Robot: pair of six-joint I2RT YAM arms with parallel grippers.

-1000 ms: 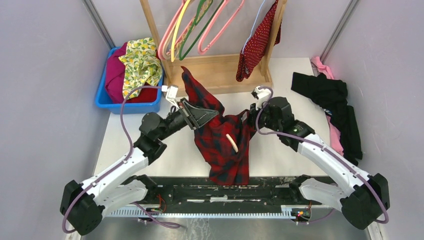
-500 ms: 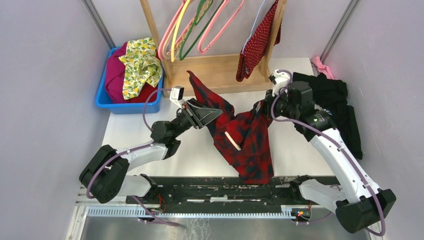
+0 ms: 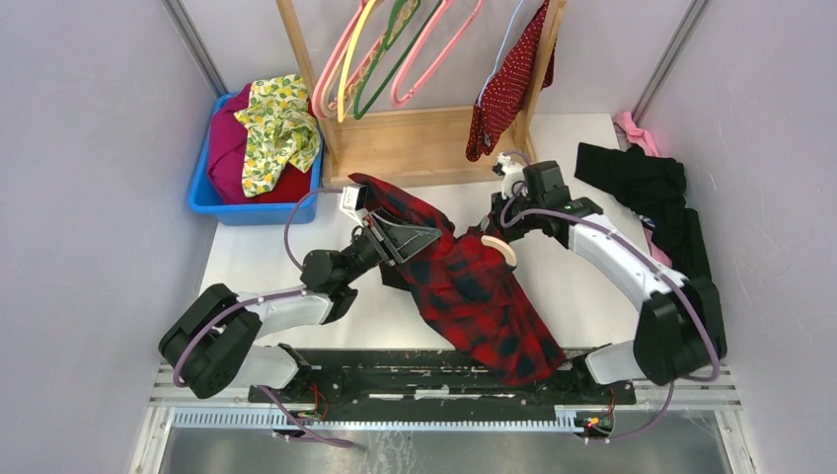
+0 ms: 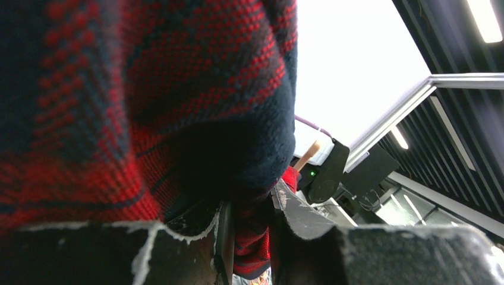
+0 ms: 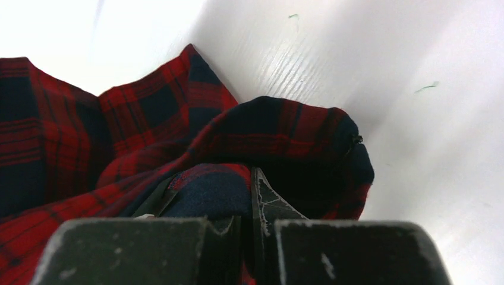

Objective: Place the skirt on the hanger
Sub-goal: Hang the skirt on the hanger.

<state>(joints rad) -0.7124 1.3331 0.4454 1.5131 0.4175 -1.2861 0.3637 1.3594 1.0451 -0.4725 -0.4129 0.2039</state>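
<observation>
Fuzzy red-black plaid cloth [image 3: 474, 286] (coarse weave) pinched in left fingers [image 4: 300, 214], right fingers [image 5: 267, 205].

Left arm is lying low, upper link folding back near its base, forearm angling up and rightward; left pincer [image 3: 419, 235] is pinching the plaid garment [image 3: 474, 296], jaws narrowly apart on the cloth; right arm is bending sharply at the elbow, forearm pointing back and leftward; right pincer [image 3: 491, 229] is clamping the same garment, jaws almost together; both pincers are facing each other, near.
</observation>
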